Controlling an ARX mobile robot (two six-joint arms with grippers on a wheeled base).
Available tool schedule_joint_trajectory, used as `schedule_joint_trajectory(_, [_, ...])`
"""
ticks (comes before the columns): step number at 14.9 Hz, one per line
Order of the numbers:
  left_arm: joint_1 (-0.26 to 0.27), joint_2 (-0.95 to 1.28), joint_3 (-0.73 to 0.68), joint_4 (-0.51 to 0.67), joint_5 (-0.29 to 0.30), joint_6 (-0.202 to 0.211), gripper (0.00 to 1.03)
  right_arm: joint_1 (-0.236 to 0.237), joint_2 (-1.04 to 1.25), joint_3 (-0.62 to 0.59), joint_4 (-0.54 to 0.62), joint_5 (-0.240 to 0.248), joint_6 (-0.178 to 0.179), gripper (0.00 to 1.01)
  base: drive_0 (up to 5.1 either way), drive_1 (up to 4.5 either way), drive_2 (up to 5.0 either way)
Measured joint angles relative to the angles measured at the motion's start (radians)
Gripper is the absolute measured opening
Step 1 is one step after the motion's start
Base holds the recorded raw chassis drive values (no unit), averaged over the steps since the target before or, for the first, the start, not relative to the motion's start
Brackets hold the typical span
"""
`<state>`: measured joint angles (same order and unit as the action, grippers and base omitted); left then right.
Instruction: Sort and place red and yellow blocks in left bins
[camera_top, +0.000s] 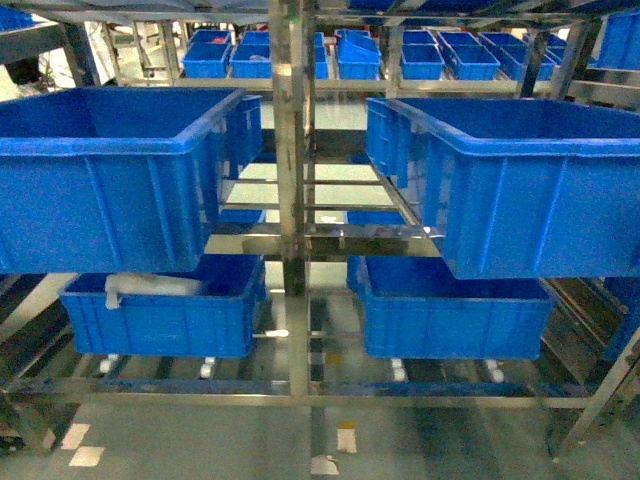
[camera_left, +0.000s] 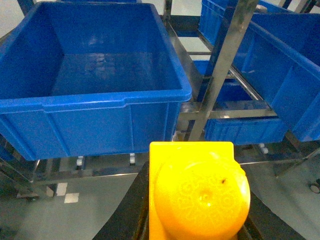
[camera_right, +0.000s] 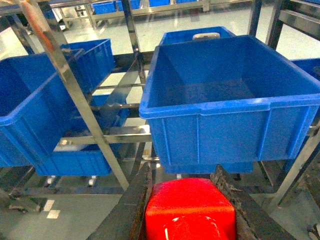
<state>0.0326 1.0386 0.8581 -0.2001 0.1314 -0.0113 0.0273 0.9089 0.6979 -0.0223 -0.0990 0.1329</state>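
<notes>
While the left claw (camera_left: 195, 220) grips a yellow block (camera_left: 197, 192) just in front of a big blue bin (camera_left: 100, 100), nothing has dropped in. The right claw (camera_right: 187, 210) squeezes a red block (camera_right: 190, 210) before another blue bin (camera_right: 230, 107).

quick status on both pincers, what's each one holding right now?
Left pincer: closed on the yellow block, in front of the upper left bin.
Right pincer: closed on a red block, facing the upper right bin.

A steel rack (camera_top: 292, 150) stands on a glossy pale floor (camera_top: 200, 440).
</notes>
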Motion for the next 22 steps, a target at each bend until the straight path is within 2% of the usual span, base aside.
schedule_joint_trajectory(3, [0.01,0.0,0.0,0.002,-0.008,0.0,0.27,0.011,-0.001,0.0,0.005,-0.007,-0.003,0.28,-5.0,2.41,2.4])
schedule_joint_trajectory(22, [0.0,0.0,0.0,-0.001,0.0,0.0,0.27,0.01,-0.001,-0.002,-0.001,-0.003,-0.003,0.28,-5.0,2.41,2.4])
